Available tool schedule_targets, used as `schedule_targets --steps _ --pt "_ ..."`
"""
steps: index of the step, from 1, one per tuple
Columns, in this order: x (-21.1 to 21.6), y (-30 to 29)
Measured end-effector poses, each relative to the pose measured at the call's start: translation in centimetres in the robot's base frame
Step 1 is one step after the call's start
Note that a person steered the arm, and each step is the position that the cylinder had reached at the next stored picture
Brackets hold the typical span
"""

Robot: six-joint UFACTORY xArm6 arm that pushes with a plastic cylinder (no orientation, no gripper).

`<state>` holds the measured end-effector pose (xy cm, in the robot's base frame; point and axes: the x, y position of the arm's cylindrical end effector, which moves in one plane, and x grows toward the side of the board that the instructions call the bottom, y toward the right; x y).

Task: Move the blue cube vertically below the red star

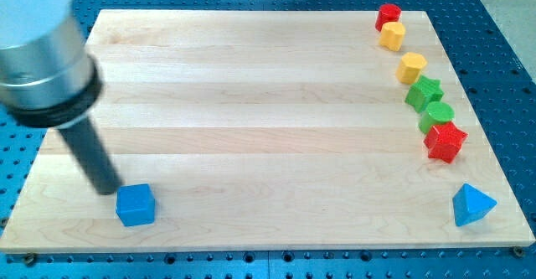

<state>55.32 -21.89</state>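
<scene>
A pale wooden surface sits on a blue perforated base. The thing to move here is the blue cube, near the surface's lower left corner. My tip, the end of a dark rod serving as the tool, rests just to the cube's upper left, seemingly touching it, though contact is hard to confirm. The tool has no jaws and holds nothing.

Far to the view's right of the blue cube and somewhat higher lies the red star. Above the star, a green cylinder, a green star, two yellow blocks and a small red block form a line. A blue pyramid-like block sits level with the cube, far right.
</scene>
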Motion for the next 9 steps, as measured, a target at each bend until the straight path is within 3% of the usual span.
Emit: schedule_targets --steps 1,2,3,4,5,7,9 --pt "3.9 0.8" --pt "1.2 12.7" --pt "0.6 16.7" --pt "3.7 13.3" --pt "3.6 24.7" --pt "0.9 33.0" --pt "4.1 33.9"
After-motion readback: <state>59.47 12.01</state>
